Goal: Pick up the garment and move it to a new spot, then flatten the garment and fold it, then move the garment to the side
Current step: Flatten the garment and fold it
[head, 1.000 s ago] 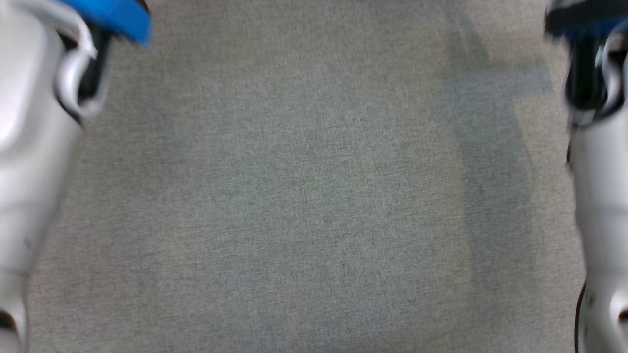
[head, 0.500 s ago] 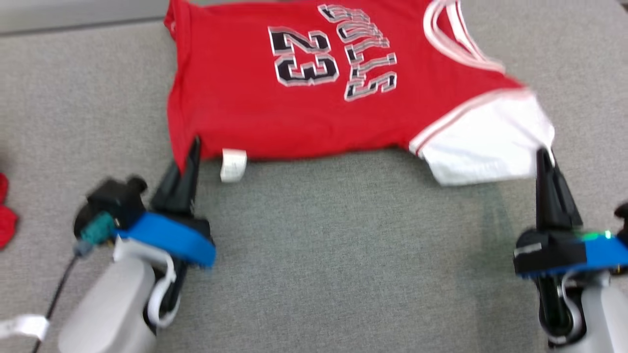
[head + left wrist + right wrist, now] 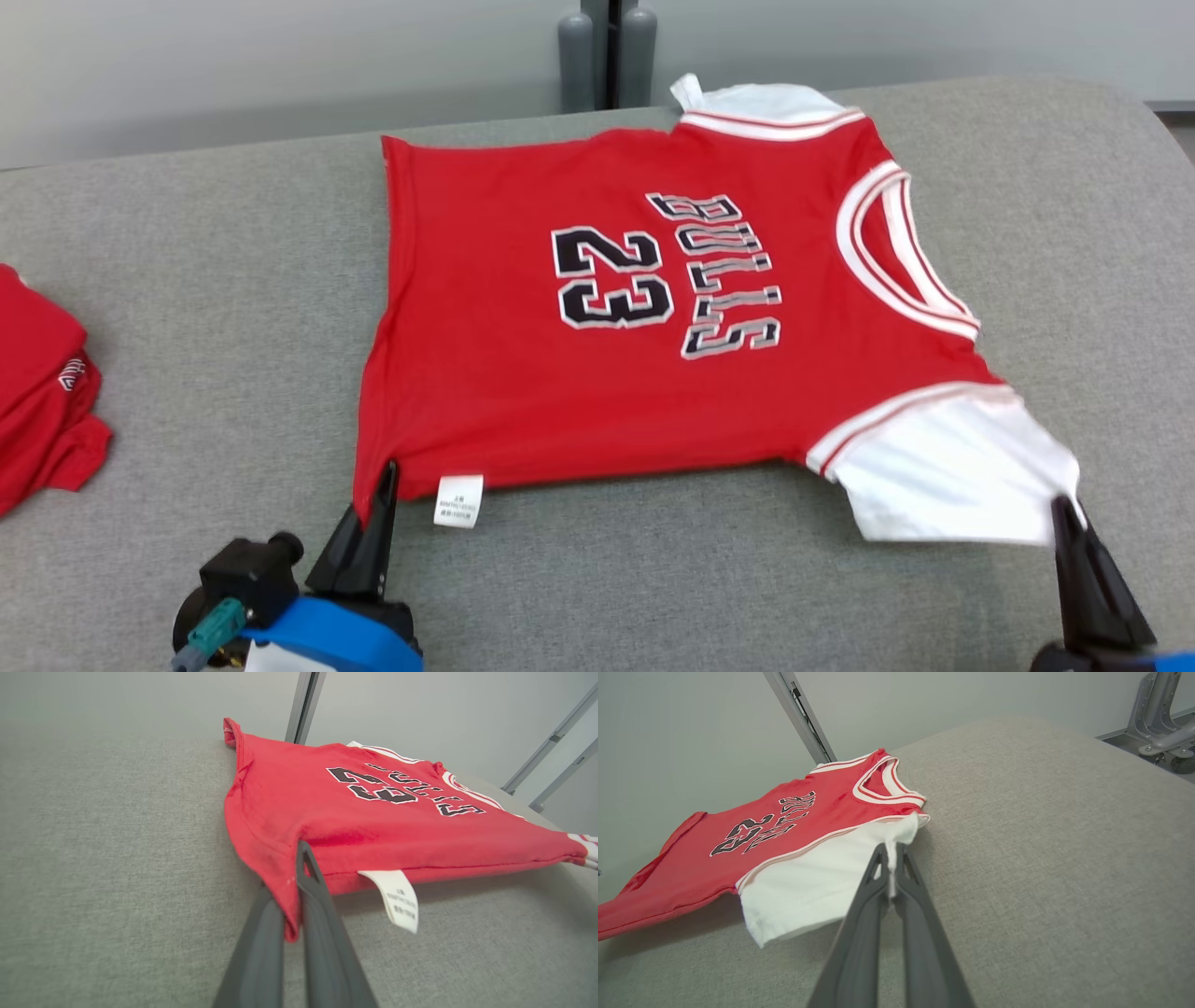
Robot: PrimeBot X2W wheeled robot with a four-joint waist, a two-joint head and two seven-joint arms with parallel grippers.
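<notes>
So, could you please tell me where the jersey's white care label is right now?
In the head view the care label sticks out from the near edge of the red jersey, just right of the left claw pinching its near-left corner.

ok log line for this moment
left jaws: shut on jersey hem corner | right jaws: shut on sleeve | near edge lifted off surface

On table: garment flat, centre to right, far sleeve at the far edge, neck toward the right edge, hem toward the left. Near hem corner in left gripper; care label just right of it. Near sleeve corner in right gripper. Folded pile at left edge, well apart
</notes>
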